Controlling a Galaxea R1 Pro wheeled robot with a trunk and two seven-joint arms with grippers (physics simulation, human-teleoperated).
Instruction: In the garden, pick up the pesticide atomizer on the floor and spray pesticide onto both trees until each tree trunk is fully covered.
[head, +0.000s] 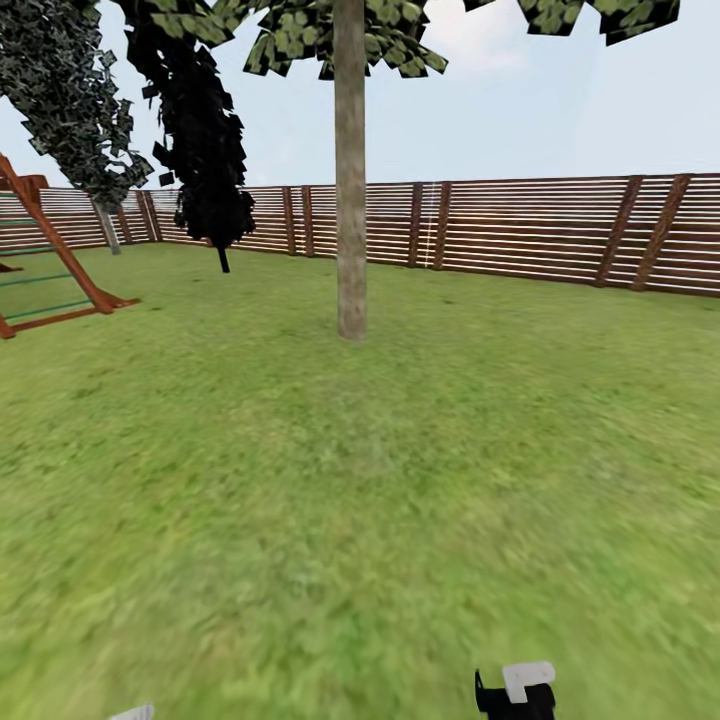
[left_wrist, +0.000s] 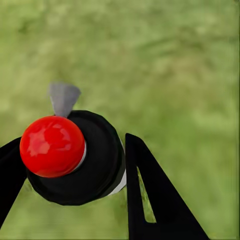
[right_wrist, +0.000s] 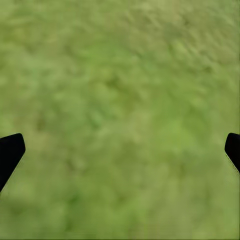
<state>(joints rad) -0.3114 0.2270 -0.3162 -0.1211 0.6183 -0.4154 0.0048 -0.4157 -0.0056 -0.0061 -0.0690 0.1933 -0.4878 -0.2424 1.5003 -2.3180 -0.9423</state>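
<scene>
One tree trunk (head: 350, 200) stands dead ahead in the head view, pale grey-tan, upright, rooted in the lawn mid-distance, green crown (head: 340, 35) cut off at the top edge. Second leafy tree (head: 70, 100) sits far left near the fence, its thin grey trunk just visible. Black cone-shaped tree (head: 205, 130) between them, on a thin dark stem. Brown slatted fence (head: 540, 235) runs across the back of the garden. Wooden swing frame (head: 50, 260) at the left edge, legs on the grass.

Left gripper (left_wrist: 75, 165): closed around the pesticide atomizer (left_wrist: 75, 160). Left wrist view shows a black rounded body with a red cap (left_wrist: 52, 146) on top and a grey nozzle piece (left_wrist: 63, 97) sticking out beyond it. Black fingers (left_wrist: 150, 200) flank the body on both sides, touching it. Atomizer is off the floor (left_wrist: 175, 60), blurry grass below it.

Right gripper (right_wrist: 120, 150): spread wide, nothing between the fingers, just the two black tips (right_wrist: 10, 152) at the frame edges with grass beyond. In the head view a black-and-white part of the right arm (head: 517, 690) pokes in at the bottom edge, and a small pale grey bit (head: 133, 713) shows at bottom left.

Trunk is well apart from both grippers.
</scene>
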